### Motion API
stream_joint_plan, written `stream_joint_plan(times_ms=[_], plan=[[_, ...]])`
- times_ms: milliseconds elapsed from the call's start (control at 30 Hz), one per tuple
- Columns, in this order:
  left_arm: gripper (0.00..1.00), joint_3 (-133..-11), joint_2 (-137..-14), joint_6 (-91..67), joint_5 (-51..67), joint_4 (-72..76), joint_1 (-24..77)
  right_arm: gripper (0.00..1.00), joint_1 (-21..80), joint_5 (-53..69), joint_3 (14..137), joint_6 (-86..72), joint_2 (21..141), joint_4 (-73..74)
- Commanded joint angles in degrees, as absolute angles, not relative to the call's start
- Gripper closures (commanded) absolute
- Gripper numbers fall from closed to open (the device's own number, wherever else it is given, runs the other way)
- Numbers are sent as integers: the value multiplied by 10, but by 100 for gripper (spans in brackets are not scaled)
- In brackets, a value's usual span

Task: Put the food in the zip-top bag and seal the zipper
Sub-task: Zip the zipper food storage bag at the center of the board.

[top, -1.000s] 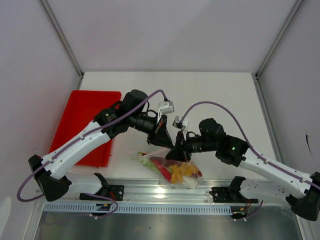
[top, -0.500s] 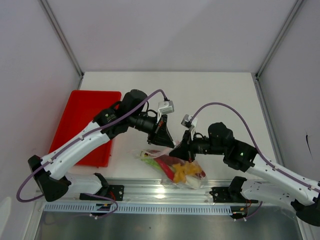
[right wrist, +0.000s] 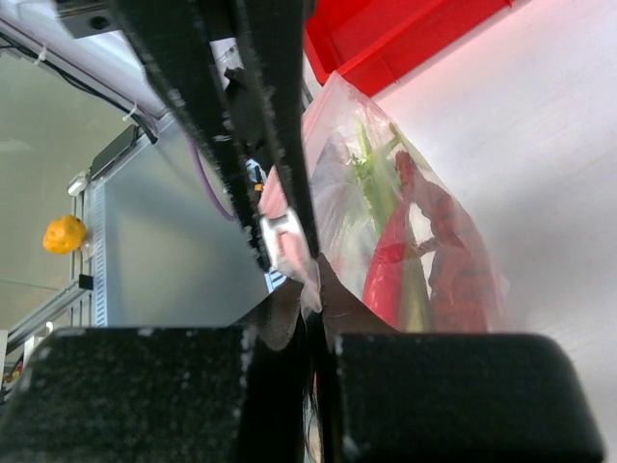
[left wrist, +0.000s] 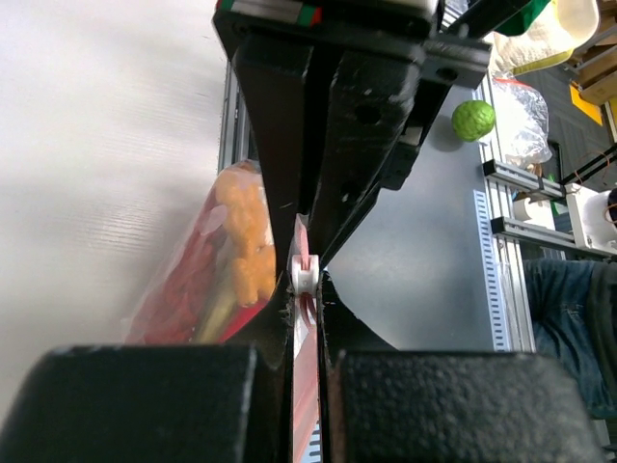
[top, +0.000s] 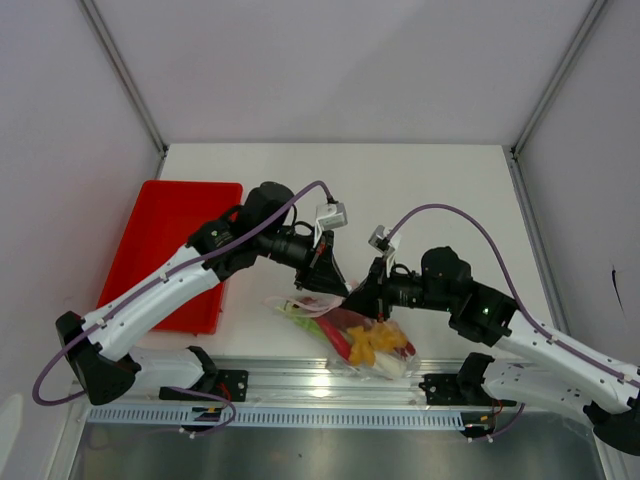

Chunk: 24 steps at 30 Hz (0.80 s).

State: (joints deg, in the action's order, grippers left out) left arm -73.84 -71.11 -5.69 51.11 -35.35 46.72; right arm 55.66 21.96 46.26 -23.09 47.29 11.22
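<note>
The zip-top bag [top: 350,335] hangs just above the table's near edge, with the food [top: 368,343] inside: red, yellow-orange and light green pieces. My left gripper [top: 334,284] is shut on the zipper [left wrist: 305,318], its white slider tab [left wrist: 304,276] just past the fingertips. My right gripper [top: 358,300] is shut on the bag's top edge [right wrist: 313,289], tip to tip with the left one. In the right wrist view the food [right wrist: 410,256] shows through the clear plastic and the slider tab [right wrist: 281,241] sits by the left gripper's fingers.
A red tray [top: 165,250] lies at the left of the table. The metal rail [top: 330,385] runs along the near edge, just below the bag. Both arms meet over the table's front middle.
The right arm has drawn back to the right, and the bag has shifted a little right with it. The left gripper has stayed almost in place.
</note>
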Motion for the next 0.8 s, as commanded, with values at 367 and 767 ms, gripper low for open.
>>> stream_joint_plan(times_ms=[367, 767], plan=[[96, -750, -696, -112, 486, -328, 472, 100, 557, 170, 492, -316, 489, 7], [99, -728, -687, -100, 417, -342, 487, 100, 545, 95, 452, -414, 420, -67]])
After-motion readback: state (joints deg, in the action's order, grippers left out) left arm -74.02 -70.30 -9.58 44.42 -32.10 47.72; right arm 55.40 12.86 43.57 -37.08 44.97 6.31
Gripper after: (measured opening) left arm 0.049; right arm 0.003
